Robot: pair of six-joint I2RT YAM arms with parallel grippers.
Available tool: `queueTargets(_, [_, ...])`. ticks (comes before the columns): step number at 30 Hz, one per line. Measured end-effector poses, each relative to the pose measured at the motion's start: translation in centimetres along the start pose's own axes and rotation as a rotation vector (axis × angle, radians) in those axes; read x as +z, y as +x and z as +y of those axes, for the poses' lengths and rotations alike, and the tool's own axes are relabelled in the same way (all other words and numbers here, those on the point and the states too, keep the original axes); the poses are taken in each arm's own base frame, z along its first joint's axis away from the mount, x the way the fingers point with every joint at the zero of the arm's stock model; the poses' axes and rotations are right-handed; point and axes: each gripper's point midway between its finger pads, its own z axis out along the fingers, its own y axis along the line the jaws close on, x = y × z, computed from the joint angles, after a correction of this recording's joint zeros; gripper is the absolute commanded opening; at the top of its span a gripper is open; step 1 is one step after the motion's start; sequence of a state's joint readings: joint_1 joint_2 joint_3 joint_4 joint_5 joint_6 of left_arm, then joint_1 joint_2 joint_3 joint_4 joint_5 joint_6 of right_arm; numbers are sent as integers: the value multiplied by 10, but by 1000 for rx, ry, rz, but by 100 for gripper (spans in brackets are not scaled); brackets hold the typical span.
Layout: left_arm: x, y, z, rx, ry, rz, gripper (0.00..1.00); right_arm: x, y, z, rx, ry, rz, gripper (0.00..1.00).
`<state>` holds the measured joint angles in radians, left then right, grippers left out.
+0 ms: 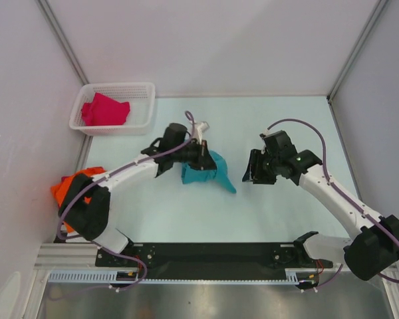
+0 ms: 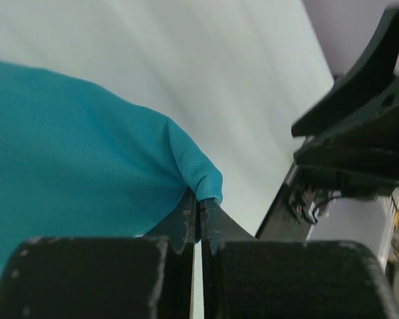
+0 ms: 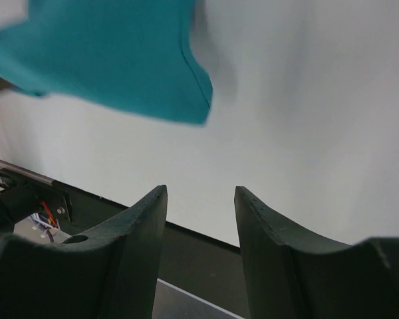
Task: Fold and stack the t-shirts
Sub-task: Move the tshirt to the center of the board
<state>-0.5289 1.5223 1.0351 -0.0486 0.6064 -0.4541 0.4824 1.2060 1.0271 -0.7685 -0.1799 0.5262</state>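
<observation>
The orange shirt (image 1: 70, 188) lies nearest, crumpled at the table's (image 1: 186, 212) left edge, partly under the left arm (image 1: 120, 174); it is well apart from the other two shirts.

Farther in, about mid-table, the left gripper (image 1: 201, 157) is clamped on the teal shirt (image 1: 206, 173); its wrist view shows the two fingers pressed together with a fold of the teal cloth's edge pinched between the tips; the cloth bulges away from the pinch to the left. From above the teal shirt is a bunched heap just below that gripper, with one pointed corner trailing off to the right; whether the heap rests on the table or hangs just over it cannot be told.

The right gripper (image 1: 253, 173) is beside that corner, near but not touching; its jaws stand wide apart with nothing between them; in its wrist view the teal hem shows above and left of the fingers, with pale table beyond.

Farthest back, in the left corner, stands the white basket (image 1: 143, 116); the magenta shirt (image 1: 105, 110) lies bundled inside it, toward its left half.
</observation>
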Motion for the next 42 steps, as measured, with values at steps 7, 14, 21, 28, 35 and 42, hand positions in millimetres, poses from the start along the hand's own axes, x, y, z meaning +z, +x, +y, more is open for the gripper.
queueTargets(7, [36, 72, -51, 63, 81, 184, 14, 2, 4, -6, 9, 18, -1, 50])
queueTargets(14, [34, 64, -34, 78, -5, 150, 99, -6, 0, -11, 21, 19, -39, 50])
queueTargets(21, [-22, 28, -23, 75, -145, -24, 100, -6, -3, -16, 35, 33, -48, 49])
queueTargets(28, [-140, -44, 41, -131, -361, -418, 100, 0, -4, -10, 36, 17, -43, 49])
queueTargets(35, [-130, -2, 71, -261, -399, -300, 100, 35, 15, 23, -26, -8, 54, 47])
queueTargets(42, [-117, 63, 89, -377, -408, -158, 100, 66, 19, 62, -102, -32, 109, 47])
